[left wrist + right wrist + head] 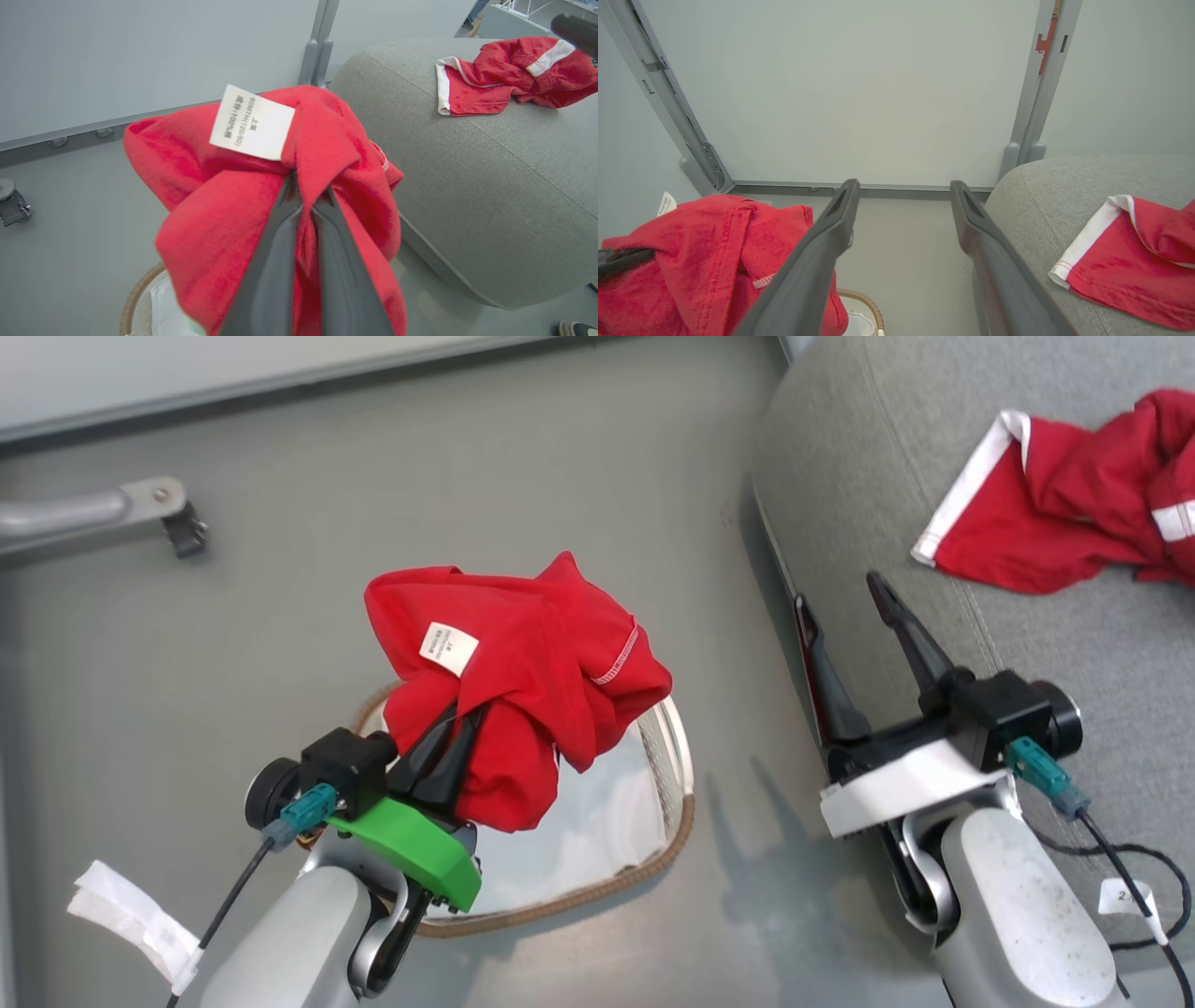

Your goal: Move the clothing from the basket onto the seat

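My left gripper (pixel 457 719) is shut on a bunched red garment (pixel 523 681) with a white label, held in the air above the basket (pixel 653 868). In the left wrist view the red garment (pixel 261 196) wraps around the fingers (pixel 275 261). A brown rim and the white liner of the basket show beneath it. A second red garment (pixel 1074 509) with white bands lies on the grey seat (pixel 887 476) at the upper right. My right gripper (pixel 850 602) stands open at the seat's left edge, with nothing between its fingers (pixel 822 252).
A grey metal leg with a caster (pixel 177 523) stands on the floor at the upper left. A pale wall panel with grey posts (pixel 1031 93) rises behind the seat. A black cable (pixel 1148 887) hangs over the seat by my right arm.
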